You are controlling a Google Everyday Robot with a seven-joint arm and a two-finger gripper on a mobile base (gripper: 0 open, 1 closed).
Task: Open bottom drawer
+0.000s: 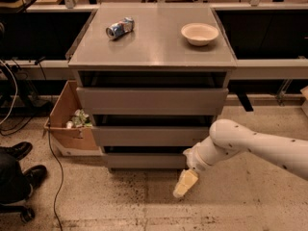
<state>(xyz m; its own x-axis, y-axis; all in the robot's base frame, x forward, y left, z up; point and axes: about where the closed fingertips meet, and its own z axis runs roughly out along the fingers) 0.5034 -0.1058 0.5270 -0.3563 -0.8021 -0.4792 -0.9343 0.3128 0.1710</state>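
Note:
The grey cabinet (154,42) has three drawer fronts. The bottom drawer (144,160) is the lowest, a flat grey panel with no handle, standing out slightly from the cabinet like the two above it. My gripper (185,184) hangs from the white arm (250,146) that reaches in from the right. It is low, just in front of and below the bottom drawer's right end, close above the floor. It points down and to the left.
A crushed can (120,28) and a white bowl (199,33) lie on the cabinet top. A cardboard box (67,124) with rubbish stands left of the cabinet. A person's shoes (21,162) and cables are at far left. The floor is speckled.

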